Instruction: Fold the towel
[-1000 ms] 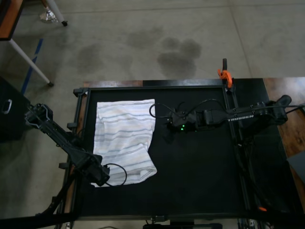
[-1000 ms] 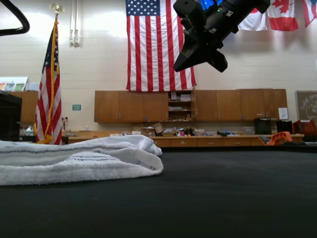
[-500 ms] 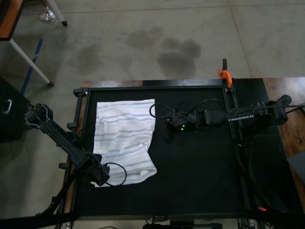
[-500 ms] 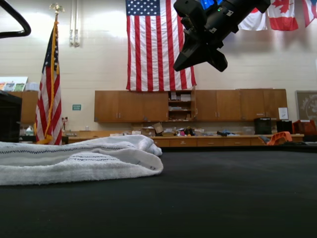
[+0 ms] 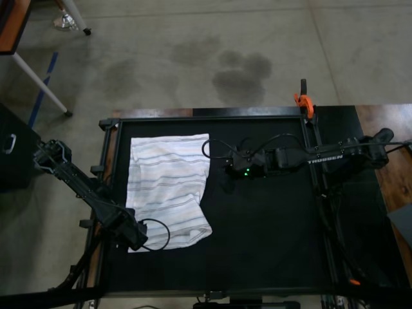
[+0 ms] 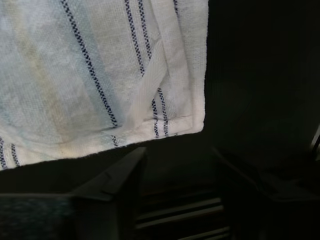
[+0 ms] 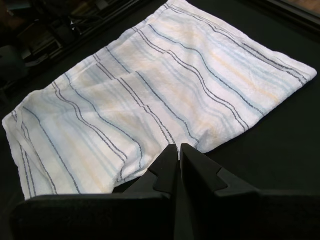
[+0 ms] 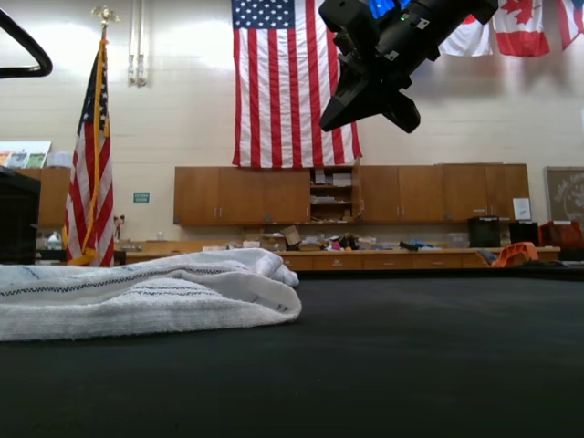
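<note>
Lying folded on the black mat (image 5: 270,238), the towel (image 5: 168,187).

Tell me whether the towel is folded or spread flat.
Partly folded: the towel has one end doubled over, a second layer showing along its edge.

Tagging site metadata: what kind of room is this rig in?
Likely a school or community hall: large flags on a painted block wall, wooden cabinets along it, stained concrete floor.
</note>
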`<act>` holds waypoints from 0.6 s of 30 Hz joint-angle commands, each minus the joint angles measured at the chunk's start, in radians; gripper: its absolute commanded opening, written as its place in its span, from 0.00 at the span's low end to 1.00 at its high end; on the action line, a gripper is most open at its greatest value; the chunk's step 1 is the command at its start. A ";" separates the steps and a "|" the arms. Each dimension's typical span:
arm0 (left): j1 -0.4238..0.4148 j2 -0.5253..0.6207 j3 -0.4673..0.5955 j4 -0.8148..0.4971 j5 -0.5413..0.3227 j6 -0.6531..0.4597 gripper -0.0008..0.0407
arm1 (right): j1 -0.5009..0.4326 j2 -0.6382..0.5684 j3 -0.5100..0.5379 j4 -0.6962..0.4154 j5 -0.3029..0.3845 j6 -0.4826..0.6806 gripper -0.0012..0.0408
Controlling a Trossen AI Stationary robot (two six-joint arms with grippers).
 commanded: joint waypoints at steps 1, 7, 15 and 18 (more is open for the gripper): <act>0.000 0.000 0.010 -0.002 0.003 -0.014 0.48 | 0.001 0.000 0.000 0.000 -0.019 0.014 0.04; 0.001 -0.015 0.046 0.003 -0.018 -0.063 0.48 | 0.044 0.010 -0.019 0.035 -0.067 0.058 0.04; 0.001 -0.052 0.124 0.003 -0.199 -0.068 0.48 | 0.153 0.147 -0.107 0.309 -0.057 0.168 0.04; 0.001 -0.073 0.135 0.003 -0.262 -0.079 0.48 | 0.149 0.234 -0.112 0.411 -0.055 0.227 0.04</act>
